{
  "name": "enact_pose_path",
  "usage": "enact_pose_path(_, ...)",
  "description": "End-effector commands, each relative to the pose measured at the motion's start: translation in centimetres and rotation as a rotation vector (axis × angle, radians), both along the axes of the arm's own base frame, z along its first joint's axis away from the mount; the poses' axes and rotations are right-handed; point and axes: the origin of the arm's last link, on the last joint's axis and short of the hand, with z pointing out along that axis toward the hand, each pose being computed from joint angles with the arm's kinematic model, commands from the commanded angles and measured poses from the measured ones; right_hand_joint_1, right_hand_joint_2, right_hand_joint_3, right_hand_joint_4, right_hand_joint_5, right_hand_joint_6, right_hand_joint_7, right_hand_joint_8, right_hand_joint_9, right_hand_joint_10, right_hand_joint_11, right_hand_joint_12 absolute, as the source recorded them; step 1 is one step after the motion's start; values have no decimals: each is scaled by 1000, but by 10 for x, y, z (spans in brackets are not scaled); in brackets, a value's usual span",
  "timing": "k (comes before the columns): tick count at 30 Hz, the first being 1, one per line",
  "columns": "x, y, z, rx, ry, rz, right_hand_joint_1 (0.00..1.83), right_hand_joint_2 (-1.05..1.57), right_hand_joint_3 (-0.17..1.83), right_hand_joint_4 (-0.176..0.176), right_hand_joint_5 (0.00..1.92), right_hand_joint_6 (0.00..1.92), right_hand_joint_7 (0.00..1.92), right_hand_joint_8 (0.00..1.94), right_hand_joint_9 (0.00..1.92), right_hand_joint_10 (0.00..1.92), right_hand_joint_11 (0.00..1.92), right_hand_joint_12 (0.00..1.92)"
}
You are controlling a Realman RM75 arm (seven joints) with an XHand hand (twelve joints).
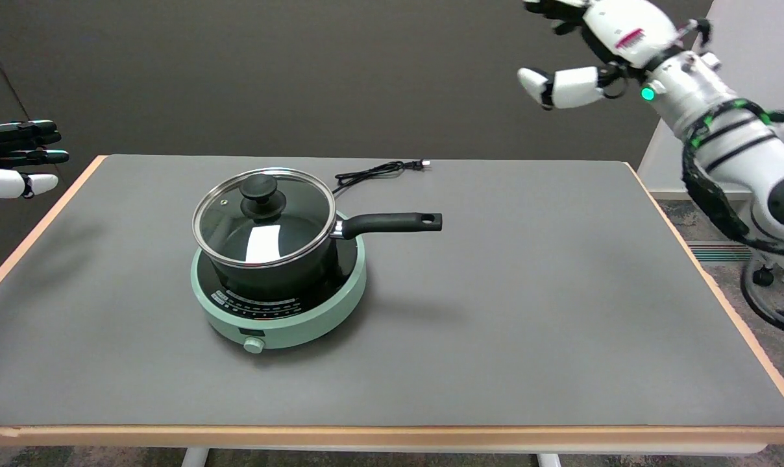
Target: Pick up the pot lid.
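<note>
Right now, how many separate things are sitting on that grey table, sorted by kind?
Pots: 1, the black saucepan
Lids: 1, the glass pot lid, on the saucepan
Cookers: 1, the green hot plate
Cords: 1, the black power cord
Total: 4
The right hand holds nothing.

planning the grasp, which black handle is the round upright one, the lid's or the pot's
The lid's: the black knob stands upright at the middle of the glass pot lid. The pot's long handle is a straight bar pointing right.
</note>
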Motion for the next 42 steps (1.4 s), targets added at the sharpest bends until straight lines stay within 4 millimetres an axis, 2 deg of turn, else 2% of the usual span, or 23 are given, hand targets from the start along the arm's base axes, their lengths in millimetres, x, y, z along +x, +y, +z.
enact_pose_path(1,26,-68,-99,517,-53,-102,563,592,854,112,374,174,479,179,610,336,371,667)
enact_pose_path(5,28,-84,-126,583,12,-126,582,596,852,116,398,180,525,184,642,371,377,686)
enact_pose_path(10,24,-91,-154,603,147,-155,650,561,898,124,429,182,581,184,648,412,383,710)
enact_pose_path(16,11,-101,-186,625,240,-194,711,566,917,164,501,218,632,197,671,441,401,725)
enact_pose_path(23,4,-106,-246,729,429,-242,723,595,881,176,513,232,632,221,695,424,419,725)
enact_pose_path(27,7,-105,-266,749,500,-226,723,595,883,176,512,232,629,220,694,422,419,726)
enact_pose_path(35,29,-100,-296,797,572,-171,727,600,885,176,524,240,623,217,691,415,419,718)
enact_pose_path(42,40,-94,-314,835,579,-140,757,596,911,176,538,256,640,211,695,440,421,713)
